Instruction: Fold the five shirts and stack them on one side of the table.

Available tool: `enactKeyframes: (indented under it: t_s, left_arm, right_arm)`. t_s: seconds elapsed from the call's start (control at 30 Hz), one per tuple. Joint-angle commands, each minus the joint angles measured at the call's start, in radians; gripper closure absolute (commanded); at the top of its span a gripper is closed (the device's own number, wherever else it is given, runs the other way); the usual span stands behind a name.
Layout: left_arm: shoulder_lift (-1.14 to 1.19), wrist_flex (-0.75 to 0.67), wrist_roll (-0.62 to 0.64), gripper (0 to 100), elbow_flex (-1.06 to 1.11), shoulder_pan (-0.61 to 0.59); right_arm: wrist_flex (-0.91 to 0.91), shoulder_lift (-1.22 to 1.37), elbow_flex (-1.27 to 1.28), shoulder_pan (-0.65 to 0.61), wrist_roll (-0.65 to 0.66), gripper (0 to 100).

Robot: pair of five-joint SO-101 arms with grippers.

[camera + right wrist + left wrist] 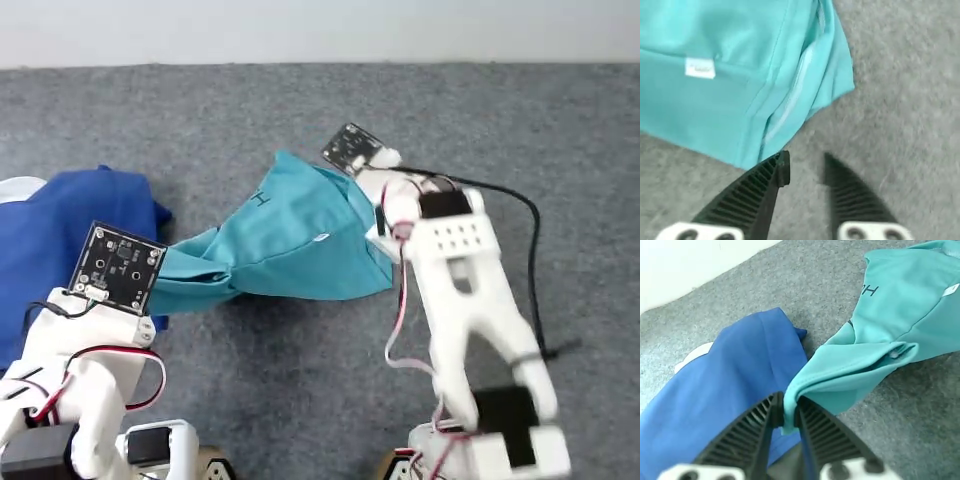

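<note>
Two shirts lie on the grey felt-covered table (pixel 300 380): a teal knit shirt (pixel 290 235) bunched mid-table and a rumpled royal-blue shirt (pixel 60 230) at the left edge. The left gripper (pixel 789 415) pinches a teal fold, probably to pull it straight. The right gripper (pixel 805 172), jaws spread, hovers just beside the opposite edge, holding nothing. The blue shirt, with a white cloth (pixel 20 187) peeking out beside it, crowds the left gripper's side.

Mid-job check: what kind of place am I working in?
Likely a robotics test bench, not a home: a grey felt-covered table, a plain white surface behind it, and a teal shirt and blue shirt as practice items.
</note>
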Motion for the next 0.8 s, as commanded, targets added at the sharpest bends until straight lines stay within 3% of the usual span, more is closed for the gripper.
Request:
enactKeyframes:
  t_s: [0.0, 0.3, 0.53, 0.6, 0.73, 0.77]
  left_arm:
    - [-0.005, 0.006, -0.005, 99, -0.004, -0.005]
    - [-0.005, 0.006, -0.005, 99, -0.002, -0.005]
    - [-0.005, 0.041, -0.003, 99, -0.002, -0.005]
    - [-0.005, 0.041, -0.003, 99, -0.002, -0.006]
    - [-0.005, 0.041, -0.003, 99, -0.002, -0.006]
    - [-0.005, 0.041, -0.003, 99, -0.002, -0.006]
  right_arm:
    - [-0.010, 0.094, -0.140, -0.019, 0.021, 70.1]
    - [-0.018, 0.257, -0.222, -0.136, 0.087, 71.3]
    - [-0.019, 0.427, -0.331, -0.147, 0.130, 71.7]
    - [-0.012, 0.466, -0.396, -0.145, 0.130, 77.5]
    - [-0.010, 0.510, -0.473, -0.145, 0.137, 99.7]
    - [-0.008, 0.513, -0.482, -0.143, 0.137, 98.7]
